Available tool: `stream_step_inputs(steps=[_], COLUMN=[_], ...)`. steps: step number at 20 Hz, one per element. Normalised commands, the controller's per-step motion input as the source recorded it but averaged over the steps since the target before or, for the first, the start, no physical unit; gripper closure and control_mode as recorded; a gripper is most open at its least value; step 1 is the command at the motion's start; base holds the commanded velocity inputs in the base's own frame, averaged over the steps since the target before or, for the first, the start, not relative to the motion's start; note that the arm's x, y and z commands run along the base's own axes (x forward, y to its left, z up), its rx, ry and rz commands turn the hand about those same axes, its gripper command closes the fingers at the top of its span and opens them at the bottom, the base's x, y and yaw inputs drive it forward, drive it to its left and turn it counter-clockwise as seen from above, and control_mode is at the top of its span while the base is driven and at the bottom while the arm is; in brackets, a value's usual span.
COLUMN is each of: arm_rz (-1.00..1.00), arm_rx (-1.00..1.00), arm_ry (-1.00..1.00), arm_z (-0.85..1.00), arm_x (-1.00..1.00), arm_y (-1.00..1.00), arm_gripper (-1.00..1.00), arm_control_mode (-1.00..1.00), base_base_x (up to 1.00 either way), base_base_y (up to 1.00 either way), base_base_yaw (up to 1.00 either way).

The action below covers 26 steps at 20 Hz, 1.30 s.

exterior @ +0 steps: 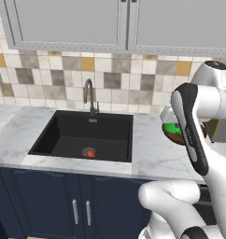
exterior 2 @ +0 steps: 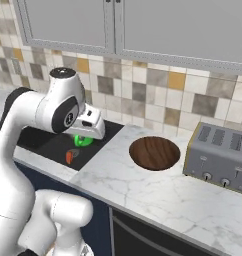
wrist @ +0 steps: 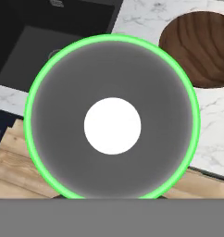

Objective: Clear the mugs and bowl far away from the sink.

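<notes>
The arm (exterior: 194, 130) is glossy white, built of fat rounded segments with dark grey bands at the joints. One link carries a long black stripe with a pale inlay down its side. A shoulder joint (exterior 2: 65, 116) shows a black disc ringed in grey with a small round mark. The hand (exterior 2: 88, 125) is a boxy white-grey block
</notes>
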Motion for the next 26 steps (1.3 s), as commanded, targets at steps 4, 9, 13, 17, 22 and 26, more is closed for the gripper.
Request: stream_step_inputs(steps=[4, 9, 13, 17, 22, 26], arm_rz=[0.0, 0.0, 0.0, 0.0, 0.0, 0.0], arm_rx=[-0.01, 0.0, 0.0, 0.0, 0.02, 0.0], arm_ry=[-0.18, -0.09, -0.01, 0.02, 0.01, 0.0], arm_z=[0.54, 0.45, 0.36, 0.49, 0.25, 0.0], arm_x=[-0.84, -0.73, -0.49, -0.31, -0.23, 0.0], arm_y=[0.03, 0.01, 0.12, 0.04, 0.0, 0.0], arm_gripper=[1.0, 1.0, 1.0, 1.0, 1.0, 1.0], arm_control_mode=[-1.0, -1.0, -1.0, -1.0, 1.0, 1.0], base_base_x=[0.0, 0.0, 0.0, 0.0, -0.01, 0.0], base_base_y=[0.0, 0.0, 0.0, 0.0, 0.04, 0.21], base_base_yaw=[0.0, 0.0, 0.0, 0.0, -0.06, -0.76])
